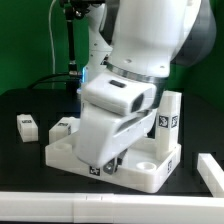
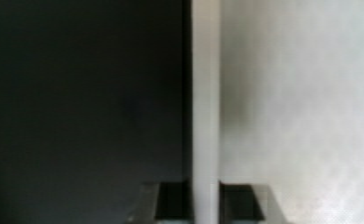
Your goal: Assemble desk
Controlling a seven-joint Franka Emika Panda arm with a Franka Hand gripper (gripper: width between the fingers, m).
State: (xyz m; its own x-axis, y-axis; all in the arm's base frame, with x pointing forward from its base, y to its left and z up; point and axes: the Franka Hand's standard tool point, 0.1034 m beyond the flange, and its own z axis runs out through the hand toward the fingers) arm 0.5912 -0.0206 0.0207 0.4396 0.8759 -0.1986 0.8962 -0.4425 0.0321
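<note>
The white rimmed tabletop [image 1: 150, 172] lies on the black table in the middle of the exterior view, with a round socket [image 1: 149, 160] showing. One white square leg [image 1: 171, 118] stands upright at its far right corner. Two loose legs [image 1: 27, 125] [image 1: 62, 127] lie on the exterior view's left. My gripper [image 1: 106, 167] is down at the tabletop's front rim. In the wrist view my gripper [image 2: 205, 200] has its dark fingers [image 2: 170, 201] pressed on either side of the thin white rim [image 2: 205, 90], shut on it. The fourth leg is hidden.
A long white bar [image 1: 60, 206] runs along the front edge, with another piece [image 1: 211, 171] on the exterior view's right. My arm's bulk covers the back and middle of the tabletop. A green wall stands behind.
</note>
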